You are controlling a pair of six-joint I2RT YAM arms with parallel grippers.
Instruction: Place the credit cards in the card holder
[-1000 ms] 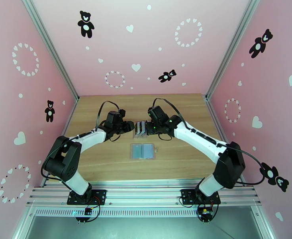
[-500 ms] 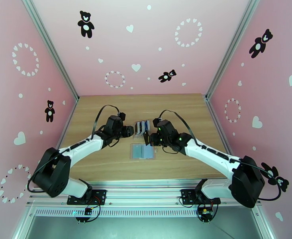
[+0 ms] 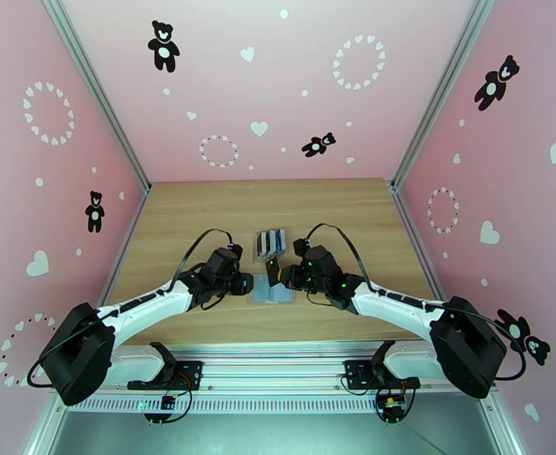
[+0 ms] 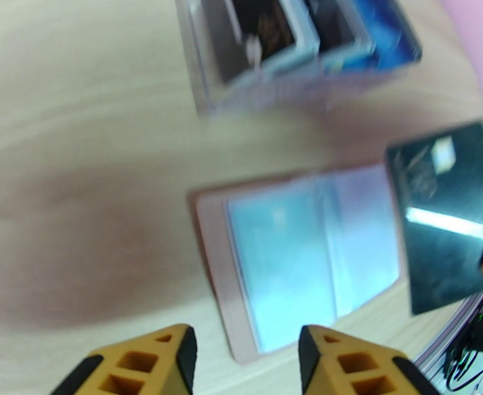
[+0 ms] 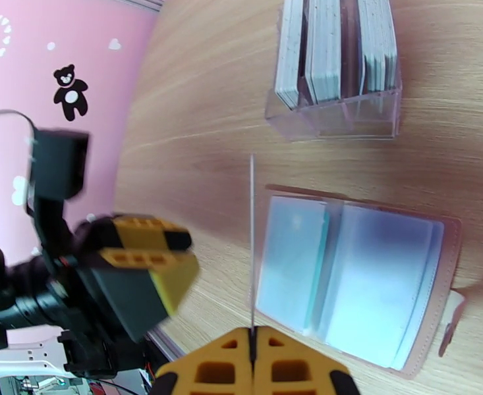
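Note:
The card holder [image 3: 271,290] lies open on the table, tan-pink with clear sleeves [image 4: 294,251] [image 5: 346,278]. My right gripper [image 3: 279,274] [image 5: 252,340] is shut on a dark credit card [image 3: 273,265] [image 4: 442,212], held on edge above the holder's left page; the right wrist view shows it edge-on as a thin line [image 5: 252,238]. More credit cards stand in a clear slotted stand [image 3: 270,243] [image 4: 294,41] [image 5: 337,67] just beyond the holder. My left gripper [image 3: 246,284] [image 4: 244,353] [image 5: 169,258] hovers open at the holder's left edge, nothing between its fingers.
The wooden table [image 3: 202,214] is boxed in by pink walls on three sides. Both arms reach inward and meet over the middle of the table, close together. The holder's snap tab [image 5: 453,317] sticks out on its right side.
Both grippers have moved toward the near edge, from the slotted stand to the card holder. The right one carried the dark card away from the stand. The left one opened slightly.

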